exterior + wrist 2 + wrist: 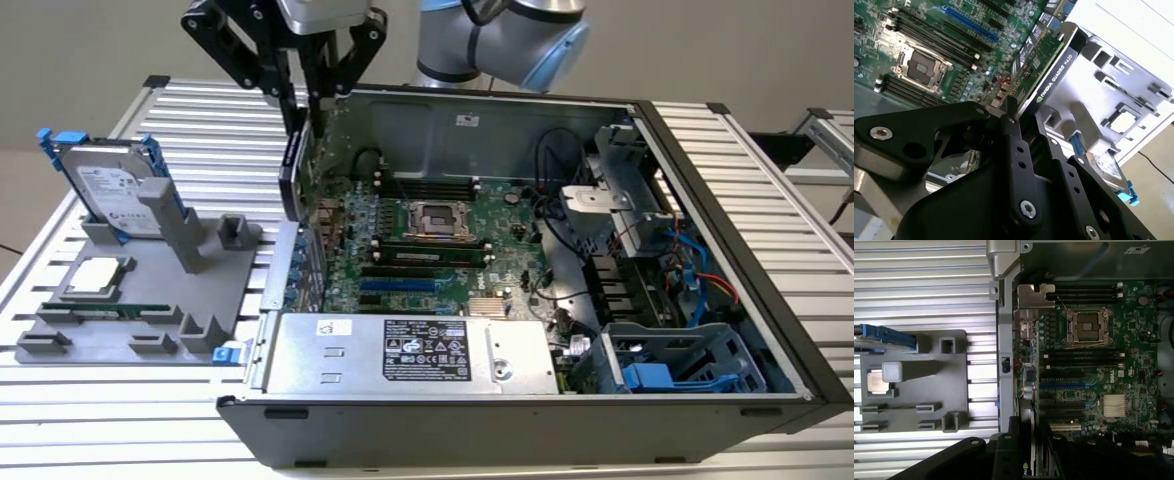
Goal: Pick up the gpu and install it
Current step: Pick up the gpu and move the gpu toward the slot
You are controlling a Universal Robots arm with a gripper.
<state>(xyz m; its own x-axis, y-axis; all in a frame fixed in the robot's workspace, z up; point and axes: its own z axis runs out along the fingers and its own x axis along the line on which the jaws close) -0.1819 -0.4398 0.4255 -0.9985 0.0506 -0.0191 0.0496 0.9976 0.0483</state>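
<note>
The gpu (296,165) hangs upright from my gripper (307,100), which is shut on its top edge. It is a thin card with a black face and a green board face (1046,57). It hovers over the wall of the open computer case (694,160) that lies on the exterior view's left, just above the motherboard (427,240). In the first wrist view the gpu (1029,400) shows edge-on below my gripper (1026,435), left of the board's expansion slots (1064,387). The black fingers (1015,145) clamp the card from both sides.
A grey parts holder (147,300) stands on the exterior view's left of the case. It carries a silver hard drive with blue rails (114,185), a processor chip (96,277) and a memory stick (107,310). A power supply (400,352) and a drive cage (681,365) fill the case's front.
</note>
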